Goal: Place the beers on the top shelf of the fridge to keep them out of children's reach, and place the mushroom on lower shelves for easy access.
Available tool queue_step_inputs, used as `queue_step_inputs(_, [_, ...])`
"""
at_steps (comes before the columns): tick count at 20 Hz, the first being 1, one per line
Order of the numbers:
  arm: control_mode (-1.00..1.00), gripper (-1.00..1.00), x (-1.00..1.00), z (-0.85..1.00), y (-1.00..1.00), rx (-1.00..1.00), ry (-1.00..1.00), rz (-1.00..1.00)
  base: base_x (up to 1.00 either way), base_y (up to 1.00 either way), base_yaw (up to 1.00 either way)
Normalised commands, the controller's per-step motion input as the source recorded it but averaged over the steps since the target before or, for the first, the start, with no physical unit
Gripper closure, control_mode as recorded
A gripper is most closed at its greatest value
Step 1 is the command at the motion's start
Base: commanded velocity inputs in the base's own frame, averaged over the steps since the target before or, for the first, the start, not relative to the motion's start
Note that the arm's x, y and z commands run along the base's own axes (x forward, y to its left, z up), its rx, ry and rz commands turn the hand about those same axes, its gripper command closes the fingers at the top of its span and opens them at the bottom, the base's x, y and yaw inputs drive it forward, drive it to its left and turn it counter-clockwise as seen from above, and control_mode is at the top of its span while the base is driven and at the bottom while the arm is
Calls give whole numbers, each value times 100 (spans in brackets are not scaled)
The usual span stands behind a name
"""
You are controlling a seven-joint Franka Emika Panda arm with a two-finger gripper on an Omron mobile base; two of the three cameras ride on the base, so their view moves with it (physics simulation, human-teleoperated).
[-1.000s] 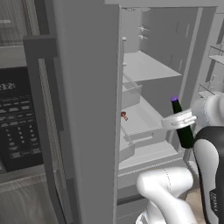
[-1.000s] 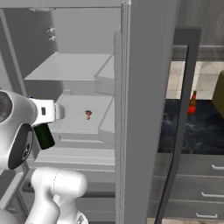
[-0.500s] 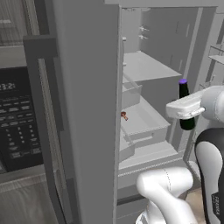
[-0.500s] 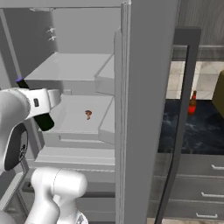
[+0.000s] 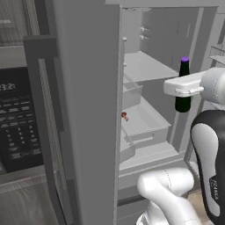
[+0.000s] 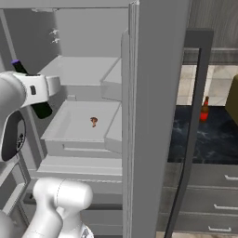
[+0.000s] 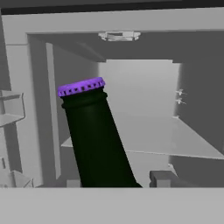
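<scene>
The white hand hid the middle of the green bottle point(image 5: 183, 102), leaving just its purple cap, neck and base showing, and concealed the gripper's fingers and how they stood. The hand view cut off the bottle's lower body at the bottom. The mushroom point(image 6: 94, 121) on the lower shelf point(image 6: 69, 128) was too small to make out any detail.

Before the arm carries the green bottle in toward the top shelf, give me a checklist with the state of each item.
1. Green beer bottle held in the gripper: ok, the hand is clamped round its body.
2. Bottle upright: ok in the left base view, purple cap on top.
3. Fridge open: ok.
4. Top shelf has free space: ok, nothing stands on the part that shows.
5. Mushroom on a lower shelf: ok.
6. Brown beer bottle shelved: not ok, it stands on the dark counter.
</scene>
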Motion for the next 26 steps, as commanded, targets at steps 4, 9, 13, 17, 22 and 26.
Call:
queue_step_inputs(4, [-100,100,20,46,1,6,0,0,0,0,0])
queue_step_inputs(9, [-100,100,20,26,0,8,0,0,0,0,0])
queue_step_inputs(13, [-100,100,24,0,0,16,0,0,0,0,0])
queue_step_inputs(17, [-100,100,26,0,0,16,0,0,0,0,0])
queue_step_inputs(22, [-100,100,35,0,0,16,-1,0,0,0,0])
queue_step_inputs(26, [-100,100,38,0,0,9,0,0,0,0,0])
